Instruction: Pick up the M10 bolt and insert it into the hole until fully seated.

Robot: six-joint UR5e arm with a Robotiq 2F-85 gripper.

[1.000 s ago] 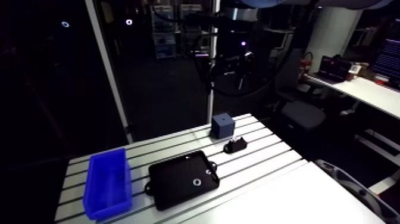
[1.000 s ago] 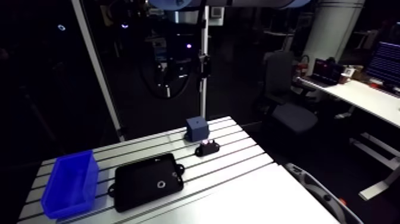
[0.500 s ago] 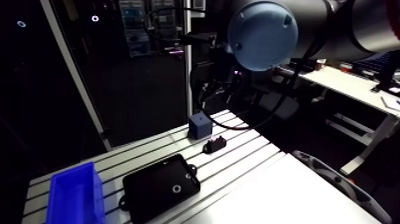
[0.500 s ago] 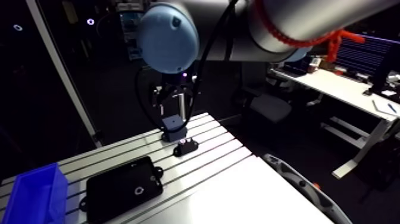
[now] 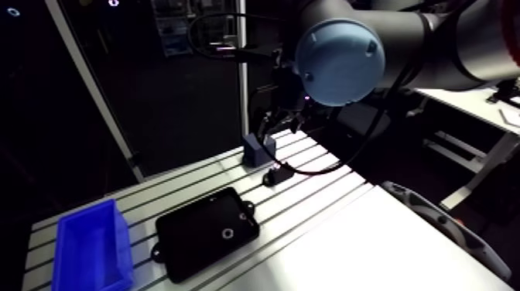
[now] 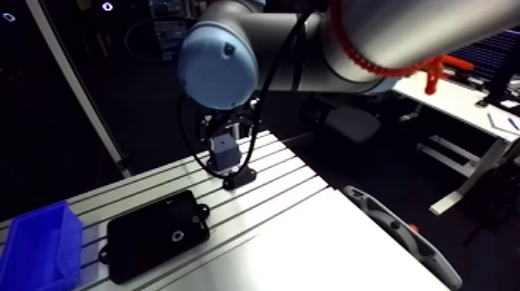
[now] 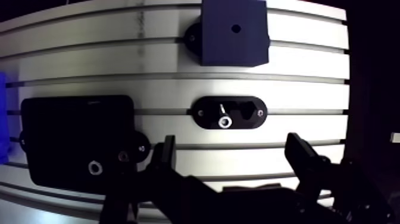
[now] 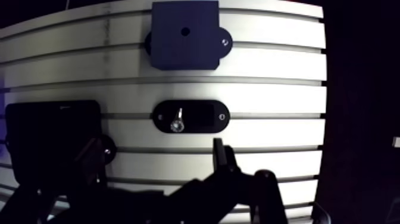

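M10 bolt [image 7: 224, 122] is sitting in the black oval holder [image 7: 229, 112], bright head showing, shank hard to make out (can't tell how deep it's sitting in its pocket).

Main risk as I'm reading it: the bolt is small and the holder walls are crowding it. If the gripper [image 7: 231, 138] is coming down slightly off-centre, one finger could be landing on the holder rim rather than beside the bolt, tipping it or gripping it skewed. A skewed grip would then be jamming at the hole [image 7: 236, 28], since that bore is looking tight for the bolt. Glare off the head is also making the centre hard to judge.

Gripper is hovering above the table [image 7: 309, 77], fingers [image 7: 163, 158] spread wide, nothing between them. Bolt is lying just ahead of the fingertips, roughly on the centreline between them, not yet inside the span, so I'd expect a short advance and then a descent.

Blue block [image 7: 233, 30] carrying the hole is standing on the far side of the holder, in line with it. Black tray [image 7: 77, 140] is lying left of the holder, near the left finger. Blue bin [image 5: 89, 248] is sitting well apart at the table's left end.
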